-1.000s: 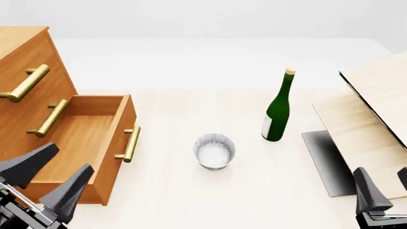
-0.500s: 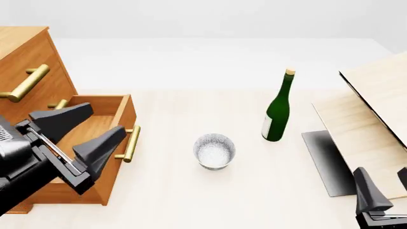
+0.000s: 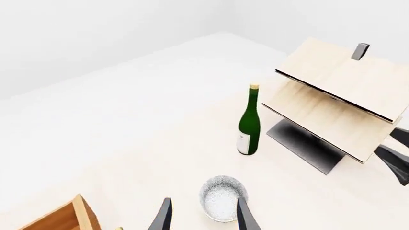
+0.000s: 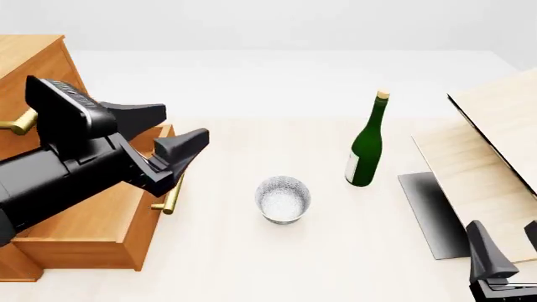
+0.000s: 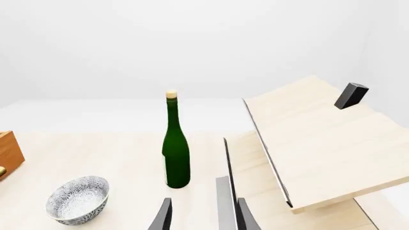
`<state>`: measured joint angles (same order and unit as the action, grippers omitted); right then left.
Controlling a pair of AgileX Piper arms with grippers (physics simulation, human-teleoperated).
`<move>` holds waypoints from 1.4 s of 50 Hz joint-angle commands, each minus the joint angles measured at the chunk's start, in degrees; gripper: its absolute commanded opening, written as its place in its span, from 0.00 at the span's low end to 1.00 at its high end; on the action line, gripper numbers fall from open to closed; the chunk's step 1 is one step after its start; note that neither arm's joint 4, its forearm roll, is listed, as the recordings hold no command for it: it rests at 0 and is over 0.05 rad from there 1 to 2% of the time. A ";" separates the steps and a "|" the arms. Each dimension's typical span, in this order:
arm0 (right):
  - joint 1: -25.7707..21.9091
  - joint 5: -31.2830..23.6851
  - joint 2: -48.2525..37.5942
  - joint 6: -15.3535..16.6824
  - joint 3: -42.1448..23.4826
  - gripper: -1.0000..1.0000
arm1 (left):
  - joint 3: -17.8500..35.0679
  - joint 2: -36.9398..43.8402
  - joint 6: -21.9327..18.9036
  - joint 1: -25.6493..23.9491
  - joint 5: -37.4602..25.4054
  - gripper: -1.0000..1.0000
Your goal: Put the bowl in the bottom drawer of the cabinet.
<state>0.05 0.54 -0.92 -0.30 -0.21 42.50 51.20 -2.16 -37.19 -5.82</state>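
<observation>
The speckled white bowl (image 4: 283, 199) stands upright on the table, right of the cabinet (image 4: 25, 56). The bottom drawer (image 4: 144, 229) is pulled out, its brass handle (image 4: 171, 196) facing the bowl. My left gripper (image 4: 172, 131) hovers open over the drawer's far front corner, left of the bowl and above it. In the left wrist view the bowl (image 3: 222, 197) lies just ahead of the spread fingers (image 3: 244, 216). My right gripper (image 4: 507, 244) is open at the near right edge, far from the bowl (image 5: 78, 200).
A green bottle (image 4: 366, 142) stands behind and to the right of the bowl. Slanted pale wooden boards (image 4: 491, 151) on a dark grey base (image 4: 426, 211) fill the right side. Both upper drawers are shut; the left arm hides much of them.
My left arm has risen and swung forward and to the right, from the near-left corner to above the open drawer's front. The bowl, bottle and right gripper have stayed put.
</observation>
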 commanded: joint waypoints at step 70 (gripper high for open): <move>-0.02 0.00 0.00 0.00 0.00 1.00 | 34.63 38.88 6.58 -6.73 -25.19 1.00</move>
<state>0.05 0.54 -0.92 -0.29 -0.21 74.61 87.11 3.80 -43.61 -29.12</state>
